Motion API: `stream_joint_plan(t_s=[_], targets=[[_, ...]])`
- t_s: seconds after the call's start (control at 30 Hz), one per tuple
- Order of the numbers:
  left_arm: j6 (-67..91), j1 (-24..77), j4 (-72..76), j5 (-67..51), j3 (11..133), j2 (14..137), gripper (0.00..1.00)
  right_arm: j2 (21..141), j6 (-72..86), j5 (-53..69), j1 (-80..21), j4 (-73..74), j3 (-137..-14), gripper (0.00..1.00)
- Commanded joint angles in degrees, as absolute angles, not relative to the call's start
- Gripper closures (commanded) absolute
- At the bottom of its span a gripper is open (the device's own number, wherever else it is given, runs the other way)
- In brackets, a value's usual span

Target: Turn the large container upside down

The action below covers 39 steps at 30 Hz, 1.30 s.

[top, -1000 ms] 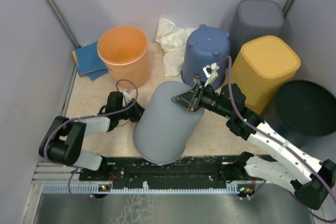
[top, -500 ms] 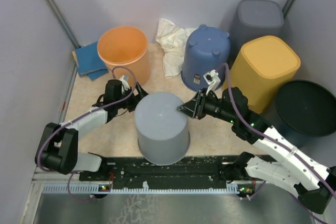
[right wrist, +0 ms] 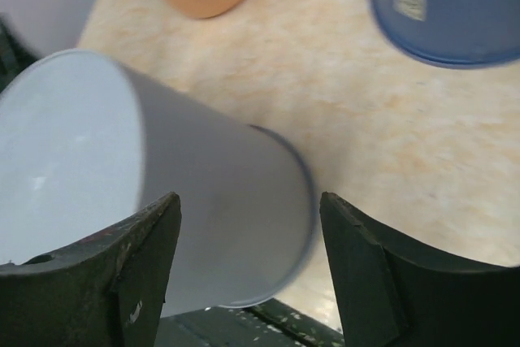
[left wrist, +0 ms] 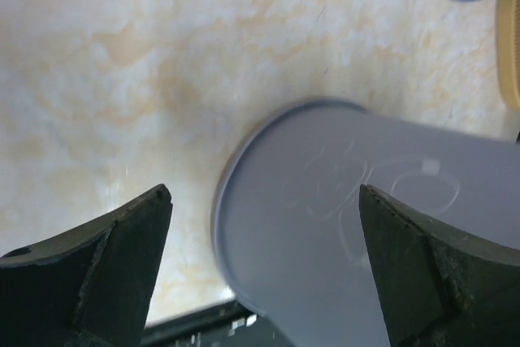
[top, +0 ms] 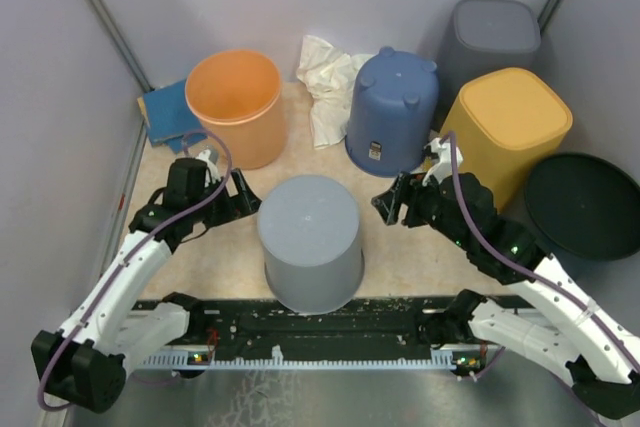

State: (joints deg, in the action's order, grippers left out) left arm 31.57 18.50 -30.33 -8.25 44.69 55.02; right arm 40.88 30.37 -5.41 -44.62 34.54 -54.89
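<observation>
The large container (top: pixel 310 242), a grey plastic bucket, stands upside down on the beige table, base up, between my two arms. My left gripper (top: pixel 236 201) is open just left of it, apart from its wall. My right gripper (top: pixel 392 203) is open a little to the right of it, also not touching. In the left wrist view the left gripper (left wrist: pixel 264 193) frames the container (left wrist: pixel 349 233) with wide jaws and nothing held. The right wrist view has the right gripper (right wrist: pixel 248 201) with its jaws spread in front of the container's wall (right wrist: pixel 162 201).
An orange bucket (top: pixel 235 102) stands at the back left beside a blue cloth (top: pixel 170 112). A white rag (top: pixel 325 82), an upturned blue bucket (top: pixel 393 107), a yellow bin (top: pixel 505 132), a dark grey bin (top: pixel 490 37) and a black tub (top: pixel 585 202) crowd the back right.
The container went from tilted, with both grippers at its wall, to standing base up. Both grippers opened and pulled back to either side.
</observation>
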Motion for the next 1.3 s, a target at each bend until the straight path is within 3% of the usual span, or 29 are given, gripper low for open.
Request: stream_joint_plan(t_s=[0.0,0.3,0.5,0.67,0.8,0.9,1.07,1.27], targets=[[31.99,18.68,-49.3,-12.16,44.74,50.89,0.0,38.63,32.2,-25.78,-44.91,40.01,-57.24,0.29],[43.51,19.91,-52.2,-26.91,34.78,40.56,0.0,33.58,35.69,-32.4,-44.96,37.79,-54.68,0.28],[56.46,26.03,-26.39,-35.55,28.51,41.02,0.0,35.34,32.01,-27.91,-44.91,36.02,-56.03,0.28],[62.88,34.1,-2.19,-32.66,30.13,54.19,0.0,40.17,25.07,-24.04,-44.91,40.92,-63.85,0.28],[58.42,36.79,7.06,-32.15,39.7,70.9,0.0,42.68,19.55,-20.34,-44.91,44.34,-70.38,0.28],[47.32,36.49,-4.14,-27.89,55.6,78.67,0.0,43.32,17.22,-16.38,-44.92,46.94,-74.79,0.28],[26.81,34.35,-27.42,-11.12,76.17,79.67,0.0,42.95,15.63,-12.99,-44.92,49.29,-75.52,0.28],[6.79,28.7,-35.17,2.32,92.52,81.51,0.0,42.18,17.91,-15.0,-44.92,43.76,-70.61,0.28]])
